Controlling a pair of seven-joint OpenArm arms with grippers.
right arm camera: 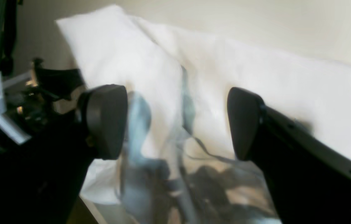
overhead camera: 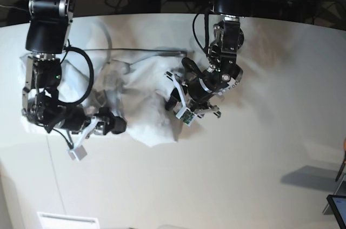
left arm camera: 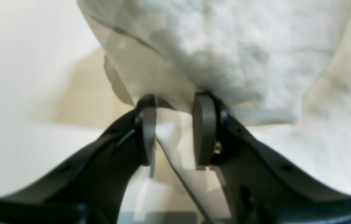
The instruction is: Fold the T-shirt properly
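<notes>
While the left gripper is part open at a shirt edge mid-table, the right gripper gapes empty over cloth; it should close on a hem so both lift evenly.

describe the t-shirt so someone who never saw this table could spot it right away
Start at the wide off-white table in the base view and look between the two black robot arms. The T-shirt is the crumpled white heap of cloth lying there. Its wrinkles and shadowed folds set it apart from the smooth tabletop.
</notes>
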